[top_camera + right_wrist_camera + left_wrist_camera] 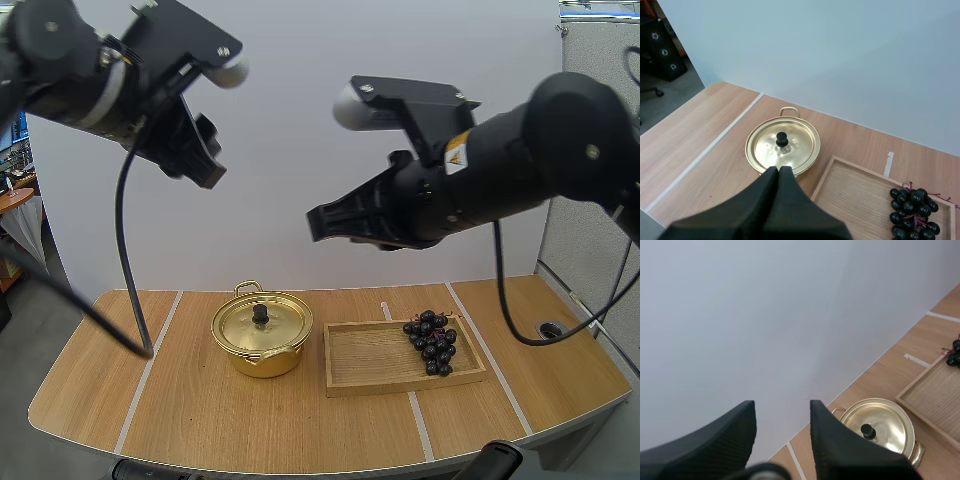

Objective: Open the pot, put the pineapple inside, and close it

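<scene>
2 glossy black arms, ribbed black fingers, yellow warning label on right.

Lidded pot on table well below left gripper and right gripper, tray just beside pot on right gripper's side, grapes in tray's end farthest from pot

Wooden tray: shallow, rectangular, raised rim, lies flat on the bench right of centre, its long side along the front edge. Bench: light wood grain, rounded front corners, crossed front to back by white tape lines, one of which runs under the tray. A plain white wall stands along the bench's far edge; a round dark grommet sits near its right end.
</scene>
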Motion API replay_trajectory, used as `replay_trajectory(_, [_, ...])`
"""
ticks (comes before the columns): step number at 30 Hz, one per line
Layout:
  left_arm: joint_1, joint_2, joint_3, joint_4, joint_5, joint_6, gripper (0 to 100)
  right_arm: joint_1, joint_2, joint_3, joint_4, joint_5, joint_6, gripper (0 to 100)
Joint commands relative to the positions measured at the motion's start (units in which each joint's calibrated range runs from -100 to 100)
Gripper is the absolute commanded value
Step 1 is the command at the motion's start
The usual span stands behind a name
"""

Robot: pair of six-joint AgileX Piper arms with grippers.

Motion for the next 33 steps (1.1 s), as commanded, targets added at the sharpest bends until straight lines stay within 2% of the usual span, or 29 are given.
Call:
replay_trajectory(1, [0.08, -9.5, -0.4, 0.2, 4.7, -9.8, 0, -3.9, -8.3, -0.1, -0.3, -0.5, -0.5, 0])
replay_trajectory(7, [0.08, -14.4, 1.3, 0.2, 8.5, -14.3, 0, -6.8, -13.8, -0.1, 0.5, -0.5, -0.5, 0])
replay_trajectory(17, [0.08, -28.4, 12.0, 0.2, -7.1, -25.7, 0, -12.0, -23.1, -0.1, 4.7, 0.4, -0.5, 0])
replay_trajectory(24, [0.08, -40.0, 18.2, 0.2, -18.2, -32.9, 0, -14.0, -29.2, -0.1, 5.6, 0.4, -0.5, 0])
replay_trajectory(33, [0.08, -50.4, 24.2, 0.2, -27.2, -33.7, 0, -17.3, -35.2, 0.0, 5.6, -1.3, -0.5, 0])
